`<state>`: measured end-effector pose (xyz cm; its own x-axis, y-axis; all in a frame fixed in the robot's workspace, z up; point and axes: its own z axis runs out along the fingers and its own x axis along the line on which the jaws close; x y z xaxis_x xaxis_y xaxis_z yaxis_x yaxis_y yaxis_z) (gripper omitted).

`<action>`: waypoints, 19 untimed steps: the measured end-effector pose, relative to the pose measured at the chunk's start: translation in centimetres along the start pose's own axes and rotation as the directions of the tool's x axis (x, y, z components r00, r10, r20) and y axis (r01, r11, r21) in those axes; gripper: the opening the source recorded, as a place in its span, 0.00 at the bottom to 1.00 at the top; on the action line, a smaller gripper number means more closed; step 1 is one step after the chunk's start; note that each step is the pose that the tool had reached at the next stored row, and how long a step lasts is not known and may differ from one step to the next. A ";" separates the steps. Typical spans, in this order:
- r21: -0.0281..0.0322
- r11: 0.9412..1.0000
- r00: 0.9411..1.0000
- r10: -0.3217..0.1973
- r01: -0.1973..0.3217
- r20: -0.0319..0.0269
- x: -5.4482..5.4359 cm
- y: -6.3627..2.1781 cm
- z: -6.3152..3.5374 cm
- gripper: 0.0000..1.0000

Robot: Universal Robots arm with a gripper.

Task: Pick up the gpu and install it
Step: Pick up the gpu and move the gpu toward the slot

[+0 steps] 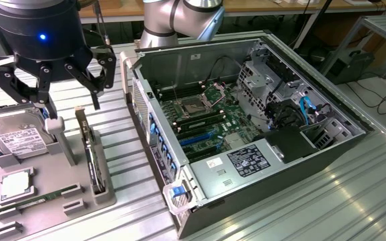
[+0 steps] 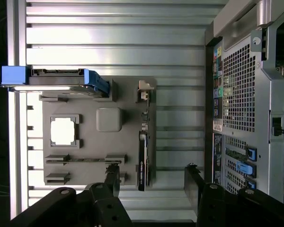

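The gpu (image 1: 90,153) stands on its thin edge in a slot of the grey parts tray (image 1: 72,173), at the exterior view's left. My gripper (image 1: 72,111) hangs open above the tray, over the card's far end, and holds nothing. From the wrist the gpu (image 2: 142,158) appears as a dark narrow strip with a metal bracket at one end. It runs toward the gap between my two black fingers (image 2: 112,176), nearer to that one than to the other. The open computer case (image 1: 247,125) lies on its side beside the tray, with the motherboard's blue slots (image 1: 196,138) exposed.
The tray also carries a silver hard drive (image 1: 15,133), a square processor (image 1: 15,183) and a narrow RAM stick (image 1: 38,198). The case wall (image 2: 251,94) stands close beside the tray. Everything rests on a ribbed metal table (image 1: 327,201).
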<state>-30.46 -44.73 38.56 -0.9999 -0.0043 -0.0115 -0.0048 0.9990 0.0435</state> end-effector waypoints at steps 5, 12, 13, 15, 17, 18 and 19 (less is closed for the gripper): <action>0.001 1.000 1.000 -0.007 0.007 0.000 0.0 0.20 0.09 0.66; 0.001 1.000 1.000 -0.009 0.009 0.000 0.0 0.21 0.28 0.66; 0.001 1.000 1.000 -0.009 0.009 0.000 0.0 0.21 0.33 0.66; 0.001 1.000 1.000 -0.010 0.010 0.000 0.0 0.20 0.52 0.66; 0.001 1.000 1.000 -0.011 0.011 0.000 0.0 0.20 0.61 0.66; 0.001 1.000 1.000 -0.011 0.011 -0.001 0.0 0.20 0.65 0.66; 0.001 1.000 1.000 -0.011 0.011 0.000 0.0 0.20 0.69 0.66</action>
<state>-30.46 -44.50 37.89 -0.9998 -0.0158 -0.0115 -0.0162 0.9990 0.0421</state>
